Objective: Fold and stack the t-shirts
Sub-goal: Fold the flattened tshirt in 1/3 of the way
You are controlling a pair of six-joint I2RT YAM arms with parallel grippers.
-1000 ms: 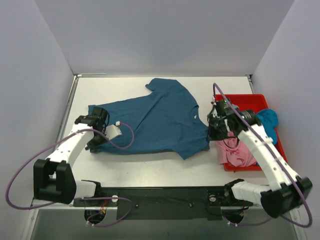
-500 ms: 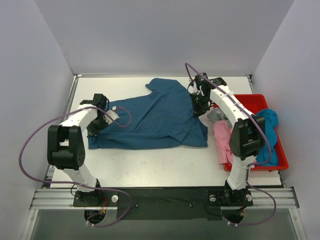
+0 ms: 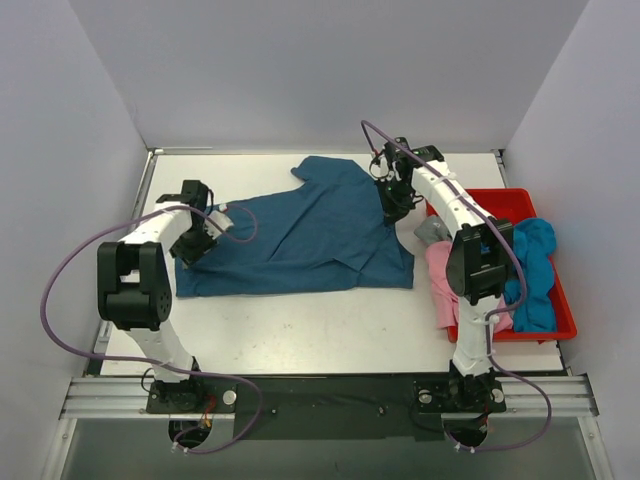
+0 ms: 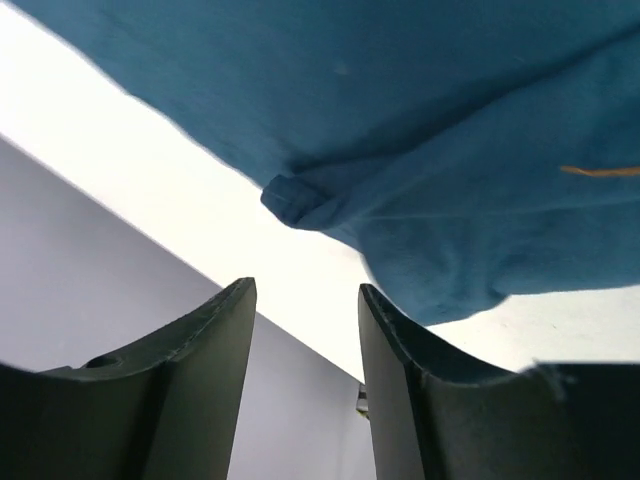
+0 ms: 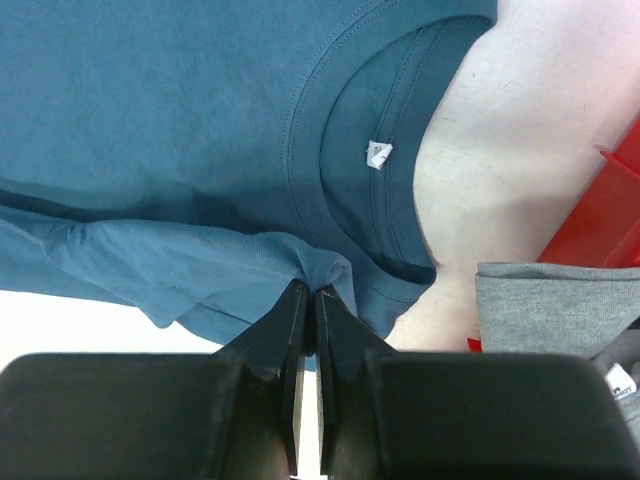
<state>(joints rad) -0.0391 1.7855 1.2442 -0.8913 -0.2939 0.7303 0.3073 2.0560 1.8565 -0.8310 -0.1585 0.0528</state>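
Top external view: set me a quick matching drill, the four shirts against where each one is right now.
Things:
1. dark teal shirt
2. pink shirt
3. turquoise shirt
4. grey shirt

Places:
A. heaped at the right side of the red tray
B. spread on the table, a fold near its collar pinched by the right gripper
C. spilling over the tray's left edge
D. small bunch beside the dark teal shirt's collar

Pairs: 1-B, 2-C, 3-A, 4-D
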